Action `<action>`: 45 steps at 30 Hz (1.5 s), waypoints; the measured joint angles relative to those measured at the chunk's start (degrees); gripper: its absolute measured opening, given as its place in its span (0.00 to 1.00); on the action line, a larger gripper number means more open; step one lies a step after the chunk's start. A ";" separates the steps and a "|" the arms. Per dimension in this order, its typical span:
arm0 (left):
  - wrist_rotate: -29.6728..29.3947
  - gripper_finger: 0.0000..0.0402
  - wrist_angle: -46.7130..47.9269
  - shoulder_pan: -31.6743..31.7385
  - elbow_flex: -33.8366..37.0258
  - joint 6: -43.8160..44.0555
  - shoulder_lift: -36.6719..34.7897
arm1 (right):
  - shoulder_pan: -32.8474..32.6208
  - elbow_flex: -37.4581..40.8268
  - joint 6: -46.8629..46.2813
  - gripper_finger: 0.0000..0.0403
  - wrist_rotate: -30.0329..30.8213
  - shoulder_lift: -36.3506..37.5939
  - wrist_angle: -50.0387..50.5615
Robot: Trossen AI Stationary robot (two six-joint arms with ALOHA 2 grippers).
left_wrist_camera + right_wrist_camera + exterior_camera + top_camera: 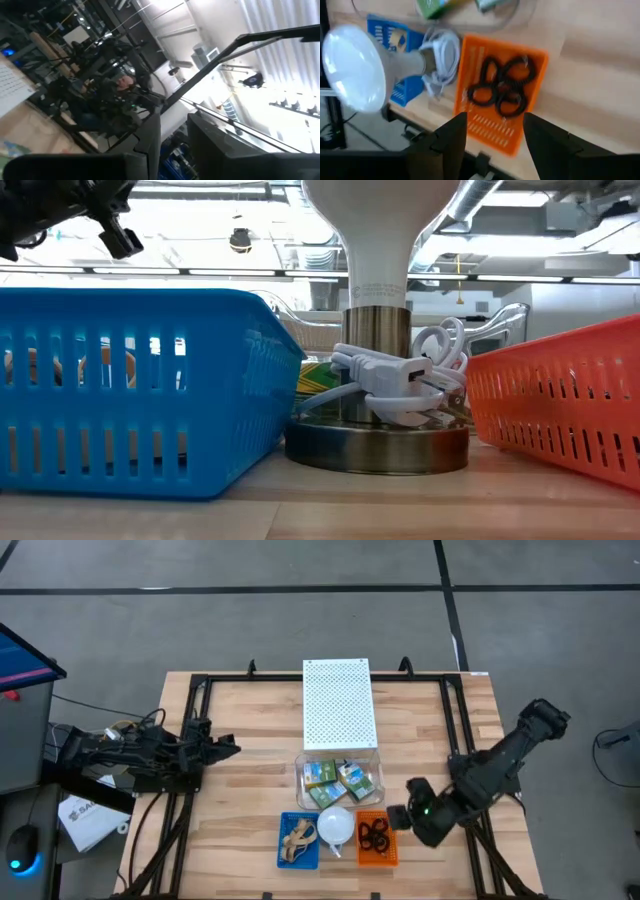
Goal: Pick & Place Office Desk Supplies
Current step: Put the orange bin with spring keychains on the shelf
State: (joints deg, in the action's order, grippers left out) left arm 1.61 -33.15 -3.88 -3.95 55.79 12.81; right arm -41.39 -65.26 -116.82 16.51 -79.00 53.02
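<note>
Right gripper (492, 137), fingers spread and empty, hovers beside orange basket (485, 112) of black loops (502, 85); left gripper's (228, 748) opening unclear

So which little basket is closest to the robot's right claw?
The orange basket, the one holding the black rings. The right gripper hovers at its edge, while the blue basket sits farther, past the lamp.

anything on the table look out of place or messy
Mostly tidy: black loops lie in the orange basket, rubber bands in the blue basket, crayon boxes in the clear tray. The odd one is the lamp wedged between the baskets, its white cord bundled loosely on the base.
</note>
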 joint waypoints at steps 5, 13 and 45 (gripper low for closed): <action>-0.73 0.22 0.07 0.00 0.00 0.66 3.45 | -3.41 0.16 -5.85 0.46 -3.35 -4.58 -2.29; -0.09 0.22 -1.58 0.00 0.00 3.23 9.71 | -3.96 0.12 -8.57 0.46 -6.24 -11.25 -5.83; 1.42 0.22 -8.54 -0.02 0.00 3.63 10.94 | 0.22 4.34 -5.47 0.23 -8.68 -21.86 -12.12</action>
State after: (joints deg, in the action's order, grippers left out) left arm 3.03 -41.69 -3.90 -3.95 59.42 23.75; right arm -41.17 -60.93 -122.29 7.84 -100.86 40.90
